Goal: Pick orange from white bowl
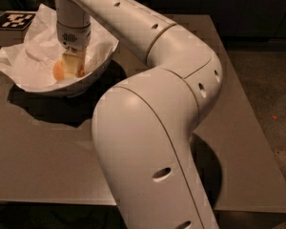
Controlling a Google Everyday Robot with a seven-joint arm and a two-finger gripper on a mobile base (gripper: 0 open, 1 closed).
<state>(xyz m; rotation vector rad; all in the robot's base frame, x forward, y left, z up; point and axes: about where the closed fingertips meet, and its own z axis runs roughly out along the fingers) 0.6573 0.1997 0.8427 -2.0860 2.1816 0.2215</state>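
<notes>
The white bowl [93,69] stands at the table's far left, lined with crumpled white paper [24,63] that sticks out past its rim. The orange [58,70] lies inside the bowl on the paper. My gripper [72,65] reaches straight down into the bowl and sits right at the orange, covering its middle. Orange skin shows on both sides of the gripper. The arm comes from the lower middle and bends over the table toward the bowl.
The brown table [33,151] runs to an edge at the front and at the right. A black-and-white marker tag [14,20] lies at the far left corner behind the bowl. My arm's large white links [148,142] cover the table's middle.
</notes>
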